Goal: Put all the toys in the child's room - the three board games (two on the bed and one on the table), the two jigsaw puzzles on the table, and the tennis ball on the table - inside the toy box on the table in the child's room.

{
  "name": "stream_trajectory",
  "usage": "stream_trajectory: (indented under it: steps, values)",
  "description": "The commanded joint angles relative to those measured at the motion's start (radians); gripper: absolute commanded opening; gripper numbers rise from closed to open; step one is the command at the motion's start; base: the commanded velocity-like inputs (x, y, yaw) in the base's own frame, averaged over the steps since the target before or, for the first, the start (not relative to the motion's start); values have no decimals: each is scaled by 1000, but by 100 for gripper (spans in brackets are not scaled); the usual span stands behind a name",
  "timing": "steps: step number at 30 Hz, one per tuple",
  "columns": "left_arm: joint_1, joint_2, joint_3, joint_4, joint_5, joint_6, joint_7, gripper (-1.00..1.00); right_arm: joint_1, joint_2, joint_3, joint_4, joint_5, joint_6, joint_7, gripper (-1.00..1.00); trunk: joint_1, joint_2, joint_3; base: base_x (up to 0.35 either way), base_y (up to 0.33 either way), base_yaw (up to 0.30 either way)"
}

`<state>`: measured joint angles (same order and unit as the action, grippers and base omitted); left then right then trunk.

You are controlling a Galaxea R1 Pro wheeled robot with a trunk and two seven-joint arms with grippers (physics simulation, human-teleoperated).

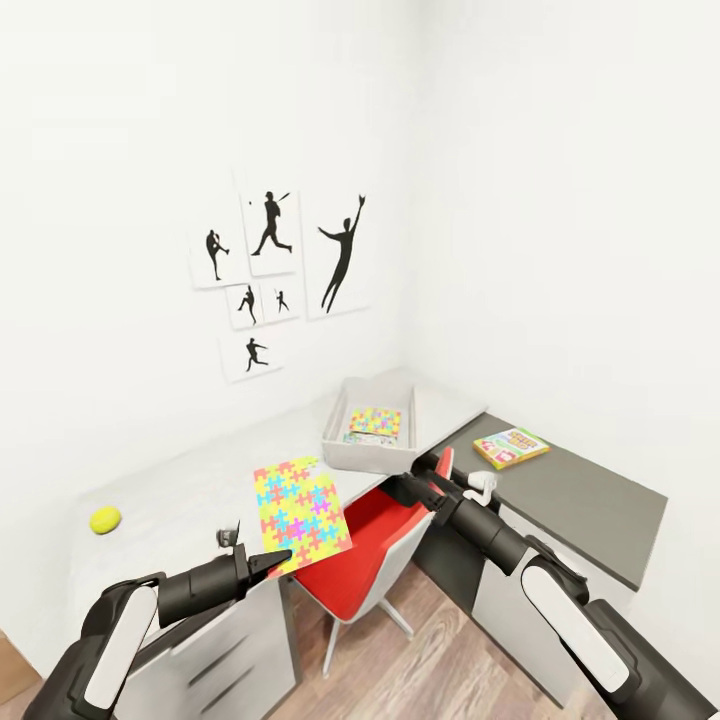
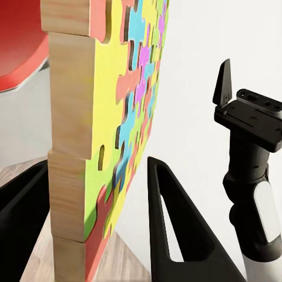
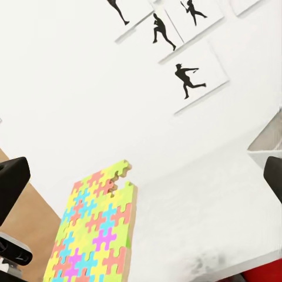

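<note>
Left gripper (image 1: 272,561): black, jaws clamped on the lower edge of a thin flat square jigsaw puzzle (image 1: 300,513) of interlocking yellow, blue, pink, green and orange pieces. The puzzle is lifted clear of the table and tilted, above the table's front edge beside the red chair (image 1: 370,555). In the left wrist view the puzzle's wooden edge (image 2: 73,135) stands between the two black fingers (image 2: 170,223).

Right gripper (image 1: 415,480): black, held over the red chair, near the toy box; its jaws are wide open and empty.

Long pale grey-white table (image 1: 180,480): joined at the corner to a lower dark-grey cabinet top (image 1: 585,500).

Light grey open-topped toy box (image 1: 340,430): on the pale table near the corner. Inside lies a second multicoloured jigsaw puzzle (image 1: 375,420), apparently on top of another flat item that is too small to identify.

Small yellow-green tennis ball (image 1: 105,519): on the pale table, far left, well apart from the toy box.

Yellow-green flat board game box (image 1: 511,446): on the dark-grey cabinet top, near its back edge.

Black athlete-silhouette posters (image 1: 275,265): on the white wall above the table.

Wood-plank floor (image 1: 440,660): beneath the chair.
</note>
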<state>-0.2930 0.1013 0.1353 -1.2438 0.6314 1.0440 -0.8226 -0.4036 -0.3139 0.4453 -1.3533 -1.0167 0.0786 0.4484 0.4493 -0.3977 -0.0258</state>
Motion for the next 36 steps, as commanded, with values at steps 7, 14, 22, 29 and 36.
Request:
stream_trajectory:
  steps: [7, 14, 22, 29, 36]
  values:
    - [-1, 0, 1, 0, -5, 3, -6, -100, -1, -1, 1, 0, -11, 6, 1, 100, 1, -2, 6, 0, 0, -194]
    - [-1, -1, 0, 0, -5, 3, -6, -100, -1, -1, 1, 0, -11, 6, 1, 100, 1, -2, 13, 0, 0, -174]
    - [-1, -2, 0, 0, -6, 3, -6, -100, 0, -1, 1, -1, -10, 5, 1, 100, 1, -2, 14, 0, 0, -20]
    - [-1, -2, 0, 0, -6, 3, -6, -100, 0, 0, 2, -1, -10, 6, 1, 100, 1, -2, 15, 0, 0, -4]
    - [-1, -3, 0, 0, -6, 3, -6, -100, 0, 1, 1, -1, -11, 15, 0, 100, 1, -2, 15, 0, 0, -39]
